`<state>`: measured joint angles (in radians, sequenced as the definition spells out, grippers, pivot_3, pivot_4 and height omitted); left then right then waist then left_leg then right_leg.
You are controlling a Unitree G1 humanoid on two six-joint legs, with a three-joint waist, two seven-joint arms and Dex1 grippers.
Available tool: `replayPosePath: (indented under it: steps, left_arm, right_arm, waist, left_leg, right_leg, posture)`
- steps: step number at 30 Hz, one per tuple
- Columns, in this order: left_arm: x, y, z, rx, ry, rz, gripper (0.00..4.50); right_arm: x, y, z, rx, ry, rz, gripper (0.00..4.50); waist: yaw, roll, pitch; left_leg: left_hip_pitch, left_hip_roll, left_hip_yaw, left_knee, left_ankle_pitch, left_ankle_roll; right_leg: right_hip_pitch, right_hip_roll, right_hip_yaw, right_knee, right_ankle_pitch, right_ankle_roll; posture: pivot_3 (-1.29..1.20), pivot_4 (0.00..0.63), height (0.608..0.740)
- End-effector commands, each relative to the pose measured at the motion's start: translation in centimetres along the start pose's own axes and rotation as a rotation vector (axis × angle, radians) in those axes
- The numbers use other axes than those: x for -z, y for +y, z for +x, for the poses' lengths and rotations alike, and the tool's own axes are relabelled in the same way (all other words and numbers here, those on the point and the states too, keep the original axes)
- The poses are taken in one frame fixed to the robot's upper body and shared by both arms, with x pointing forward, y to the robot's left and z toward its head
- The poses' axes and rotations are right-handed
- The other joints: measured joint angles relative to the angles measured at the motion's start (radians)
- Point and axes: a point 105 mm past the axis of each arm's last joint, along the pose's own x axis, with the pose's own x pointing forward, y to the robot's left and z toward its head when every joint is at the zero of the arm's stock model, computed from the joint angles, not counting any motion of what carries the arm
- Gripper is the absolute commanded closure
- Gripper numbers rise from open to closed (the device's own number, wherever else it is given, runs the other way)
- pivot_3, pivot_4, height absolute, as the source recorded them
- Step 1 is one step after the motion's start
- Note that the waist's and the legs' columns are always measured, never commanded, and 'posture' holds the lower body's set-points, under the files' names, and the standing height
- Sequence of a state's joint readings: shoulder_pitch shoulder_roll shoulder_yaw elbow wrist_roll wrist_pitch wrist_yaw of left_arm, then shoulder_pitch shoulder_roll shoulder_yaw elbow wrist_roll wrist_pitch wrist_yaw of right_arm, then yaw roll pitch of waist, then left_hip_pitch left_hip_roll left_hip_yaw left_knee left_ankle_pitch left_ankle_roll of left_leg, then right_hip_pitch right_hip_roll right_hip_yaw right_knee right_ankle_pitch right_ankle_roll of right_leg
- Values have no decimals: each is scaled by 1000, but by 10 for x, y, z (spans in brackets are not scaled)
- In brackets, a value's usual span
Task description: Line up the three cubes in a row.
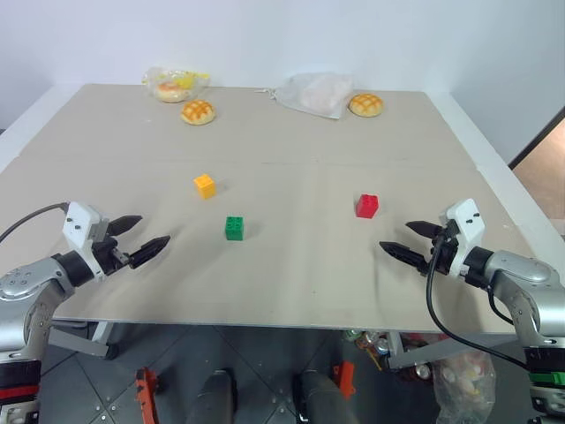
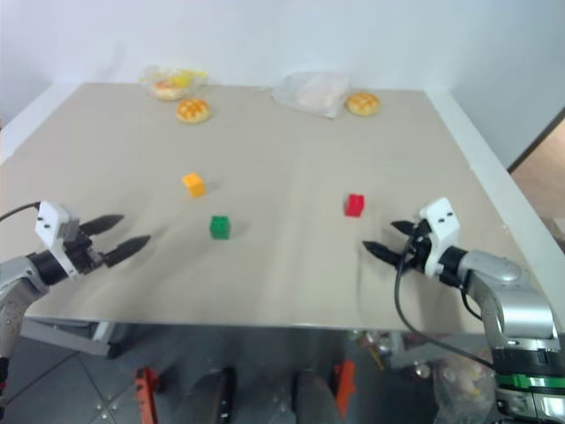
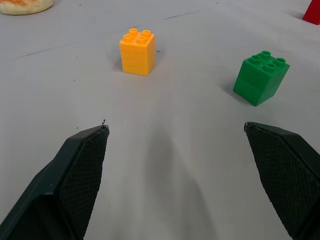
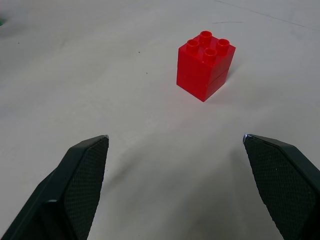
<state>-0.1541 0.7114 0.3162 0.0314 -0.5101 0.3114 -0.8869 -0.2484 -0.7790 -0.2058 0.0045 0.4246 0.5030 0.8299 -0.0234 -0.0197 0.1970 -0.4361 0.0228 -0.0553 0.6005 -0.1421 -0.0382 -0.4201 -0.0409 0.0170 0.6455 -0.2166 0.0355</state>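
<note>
Three studded cubes stand apart on the beige table [image 1: 291, 274]. The orange-yellow cube [image 1: 205, 185] is left of centre, the green cube [image 1: 234, 228] a little nearer and to its right, and the red cube [image 1: 367, 206] right of centre. My left gripper [image 1: 141, 237] hovers open near the table's front left, pointing toward the green and orange-yellow cubes, well short of them. Over the front right my right gripper [image 1: 408, 240] is open and empty, aimed at the red cube [image 4: 205, 65] ahead of it. Neither touches a cube.
Two golden buns [image 1: 198, 111] [image 1: 365, 104] lie at the back of the table. A clear bag with food [image 1: 175, 85] and a crumpled plastic bag [image 1: 313, 94] lie beside them. The table's front edge [image 1: 265, 325] runs just below both grippers.
</note>
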Motion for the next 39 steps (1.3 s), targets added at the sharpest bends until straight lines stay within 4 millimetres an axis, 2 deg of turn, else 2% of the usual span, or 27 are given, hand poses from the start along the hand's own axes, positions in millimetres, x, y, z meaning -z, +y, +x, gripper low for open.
replayPosePath:
  steps: [1,4,9,12,18,23,28,33,36,37,39]
  left_arm:
    - [-11,-14,9,58,-72,22,0]
    - [-15,-41,21,180,-130,36,0]
    - [-14,-68,20,340,-123,101,0]
    - [-16,-79,21,441,-101,162,0]
    - [-46,-102,34,598,-164,235,0]
    - [-59,-115,46,670,-200,270,0]
    - [-67,-118,54,675,-227,271,0]
    - [-68,-119,56,664,-239,269,0]
    - [-69,-118,56,647,-248,270,0]
    - [-70,-118,56,642,-251,271,0]
    - [-71,-118,56,634,-259,267,0]
  right_arm:
    - [-19,-5,4,58,-68,-32,31]
    - [-22,-1,21,125,-89,8,31]
    - [-22,8,28,128,-84,20,31]
    - [-26,4,36,193,-87,57,31]
    - [-37,18,58,240,-117,123,31]
    - [-30,17,72,321,-81,143,31]
    - [-31,8,78,422,-75,137,31]
    - [-38,8,84,432,-102,157,31]
    - [-39,15,93,412,-102,154,31]
    - [-39,16,95,407,-102,155,567]
    - [-38,17,97,404,-103,155,1106]
  waist:
    - [0,0,0]
    - [-1,0,0]
    - [0,0,0]
    - [0,0,0]
    - [0,0,0]
    - [-1,0,0]
    - [-1,0,0]
    - [-1,0,0]
    - [-2,0,0]
    - [-2,0,0]
    - [-3,0,0]
  left_leg:
    - [0,0,0,0,0,0]
    - [1,0,1,1,0,0]
    - [-1,3,1,2,0,0]
    - [-1,5,1,2,0,0]
    - [-1,7,1,3,1,0]
    - [-1,7,2,2,1,0]
    - [-1,8,1,2,1,0]
    - [-1,9,1,2,1,0]
    - [-1,9,1,2,1,0]
    - [-1,9,1,2,1,0]
    - [-1,9,1,2,1,0]
  right_leg:
    - [0,0,0,0,0,0]
    - [0,0,1,0,1,0]
    - [0,3,1,0,3,0]
    - [0,5,2,0,3,0]
    - [-1,8,2,1,5,-3]
    - [-1,9,3,1,5,-2]
    - [-2,11,4,1,6,-2]
    - [-2,12,4,2,6,-2]
    - [-2,12,4,2,6,-2]
    - [-2,12,4,2,6,-2]
    - [-2,12,5,2,6,-2]
  posture:
    - [0,150,740]
    - [0,150,740]
    - [0,150,740]
    - [0,150,740]
    - [0,150,740]
    - [0,150,740]
    - [0,150,740]
    - [0,150,740]
    - [0,150,740]
    - [0,150,740]
    - [0,150,740]
